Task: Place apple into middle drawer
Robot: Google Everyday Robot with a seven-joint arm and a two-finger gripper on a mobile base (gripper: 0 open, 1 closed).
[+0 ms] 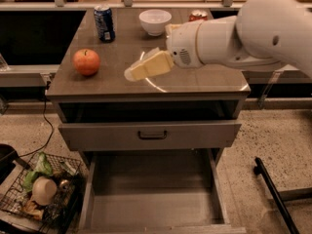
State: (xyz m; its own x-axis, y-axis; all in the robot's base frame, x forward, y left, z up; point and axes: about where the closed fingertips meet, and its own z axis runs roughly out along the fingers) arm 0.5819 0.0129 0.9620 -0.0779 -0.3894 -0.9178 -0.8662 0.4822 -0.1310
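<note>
The apple (87, 61) is round and red-orange and sits on the left part of the brown countertop (195, 79). My gripper (135, 72) is cream-coloured and hangs well above the countertop, a short way to the right of the apple and apart from it. It holds nothing that I can see. The big white arm (243, 33) reaches in from the right. The middle drawer (151, 199) is pulled far out below, and its flat grey floor is bare.
A blue can (104, 23), a white bowl (155, 21) and a red-orange soda can (197, 15) stand at the back of the countertop. A drawer front with a dark handle (152, 134) stands slightly out. A wire basket (44, 191) is on the floor at left and a black bar (275, 194) at right.
</note>
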